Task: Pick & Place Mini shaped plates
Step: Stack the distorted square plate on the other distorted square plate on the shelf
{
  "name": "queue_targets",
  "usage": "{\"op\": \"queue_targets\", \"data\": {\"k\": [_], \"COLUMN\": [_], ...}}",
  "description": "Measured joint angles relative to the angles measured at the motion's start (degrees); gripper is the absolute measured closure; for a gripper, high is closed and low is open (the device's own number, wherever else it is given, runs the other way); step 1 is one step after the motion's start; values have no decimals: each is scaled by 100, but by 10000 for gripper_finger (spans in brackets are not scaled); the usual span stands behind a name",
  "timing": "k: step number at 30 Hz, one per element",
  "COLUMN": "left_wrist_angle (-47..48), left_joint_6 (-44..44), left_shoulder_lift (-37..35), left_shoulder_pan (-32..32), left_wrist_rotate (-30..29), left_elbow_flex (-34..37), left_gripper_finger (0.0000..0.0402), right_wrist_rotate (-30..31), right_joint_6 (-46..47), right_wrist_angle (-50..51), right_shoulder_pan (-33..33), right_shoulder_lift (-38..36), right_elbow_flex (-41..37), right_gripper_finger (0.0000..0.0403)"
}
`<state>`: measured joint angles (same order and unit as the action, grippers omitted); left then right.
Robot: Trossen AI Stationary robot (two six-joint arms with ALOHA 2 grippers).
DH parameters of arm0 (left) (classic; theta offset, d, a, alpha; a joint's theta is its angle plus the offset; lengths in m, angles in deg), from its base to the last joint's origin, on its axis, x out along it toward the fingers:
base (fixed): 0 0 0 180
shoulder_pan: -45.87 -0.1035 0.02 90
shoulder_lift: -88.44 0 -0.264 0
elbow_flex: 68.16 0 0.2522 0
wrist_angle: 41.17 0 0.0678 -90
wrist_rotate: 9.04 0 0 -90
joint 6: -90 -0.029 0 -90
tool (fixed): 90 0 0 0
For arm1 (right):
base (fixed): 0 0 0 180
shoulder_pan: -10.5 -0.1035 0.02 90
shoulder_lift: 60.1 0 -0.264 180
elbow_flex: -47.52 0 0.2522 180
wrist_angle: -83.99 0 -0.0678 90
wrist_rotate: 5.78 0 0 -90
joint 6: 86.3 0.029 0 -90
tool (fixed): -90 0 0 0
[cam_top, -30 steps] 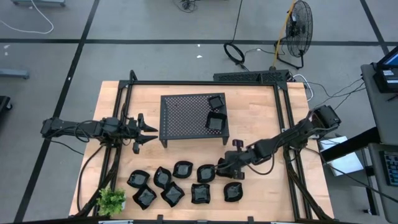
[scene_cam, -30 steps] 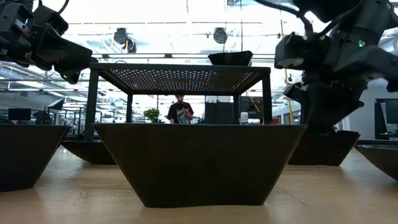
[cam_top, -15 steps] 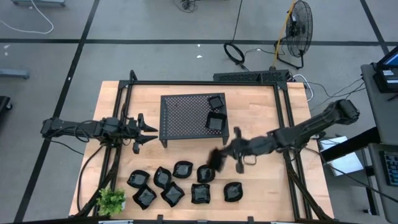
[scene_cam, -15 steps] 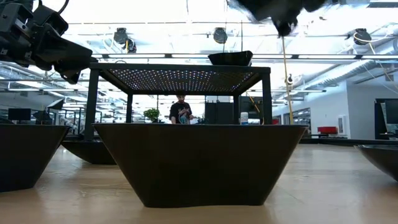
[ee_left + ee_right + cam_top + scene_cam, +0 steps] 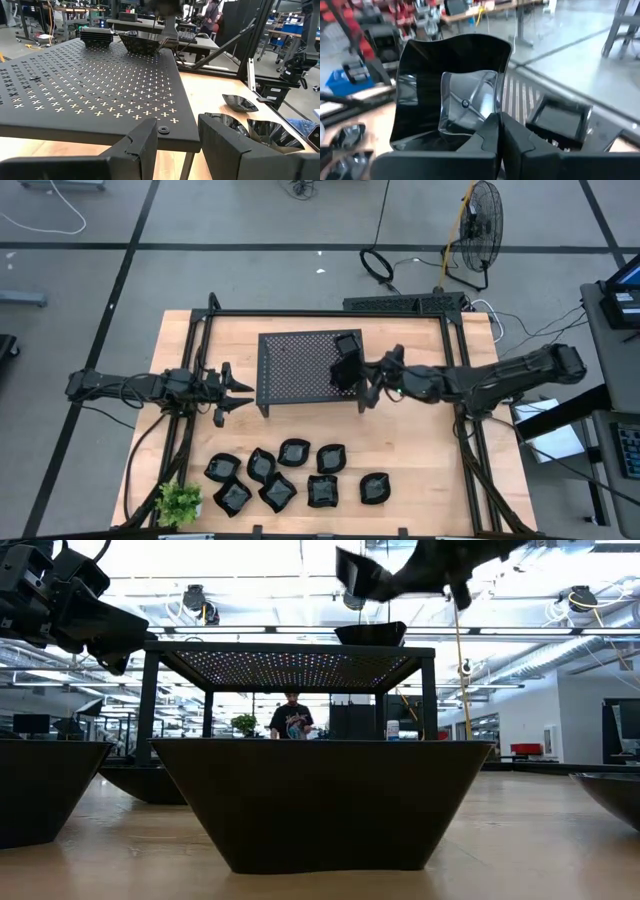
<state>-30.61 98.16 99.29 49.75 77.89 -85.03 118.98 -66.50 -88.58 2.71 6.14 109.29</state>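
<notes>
- Right now the right gripper [image 5: 362, 372] hangs over the right-hand end of the perforated rack [image 5: 300, 365], its jaws closed on the rim of one mini shaped plate [image 5: 346, 369].
- In the right wrist view that held plate [image 5: 451, 92] stands up from the closed jaws, a glossy black square dish with a wavy edge, its hollow turned toward the camera.
- Just beyond the right jaws, a stack of square plates [image 5: 559, 121] sits on the rack.
- From the low view the held plate [image 5: 362, 576] is tilted and well above the rack top, with another dish [image 5: 371, 634] resting on the rack just below it.
- From above, a plate [image 5: 347, 342] lies at the rack's far right corner, just beside the held one.
- The left gripper [image 5: 240, 388] waits off the rack's left side, level with the rack top; its jaws stand part open with nothing between them, as the left wrist view shows [image 5: 177, 142].
- Eight more plates [image 5: 293, 452] lie in a loose group on the worktop [image 5: 420, 470], well apart from both jaws.
- A small green plant [image 5: 180, 502] stands at the worktop's near left corner.
</notes>
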Motion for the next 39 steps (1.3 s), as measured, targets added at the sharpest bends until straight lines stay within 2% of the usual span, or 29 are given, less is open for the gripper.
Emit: {"op": "queue_targets", "data": {"k": [20,25,29,33,35,39], "left_wrist_angle": [0,0,2,1,0,2], "left_joint_6": [0,0,0,0,0,0], "left_shoulder_lift": [0,0,0,0,0,0], "left_shoulder_pan": [2,0,0,0,0,0], "left_wrist_rotate": [0,0,0,0,0,0], "left_elbow_flex": [0,0,0,0,0,0], "left_gripper_finger": [256,256,256,256,256,256], "right_wrist_rotate": [-36,-108,-1246,-2393,-2704,-2906], "right_joint_6": [338,-22,-1442,-1595,-1639,-1927], "right_wrist_angle": [193,55,177,1293,2119,3793], "right_shoulder_pan": [130,130,275,791,1051,1433], "right_shoulder_lift": [93,87,-21,-14,156,635], "right_elbow_flex": [-264,-267,-94,732,1337,2392], "right_gripper_finger": [403,403,403,403,403,403]}}
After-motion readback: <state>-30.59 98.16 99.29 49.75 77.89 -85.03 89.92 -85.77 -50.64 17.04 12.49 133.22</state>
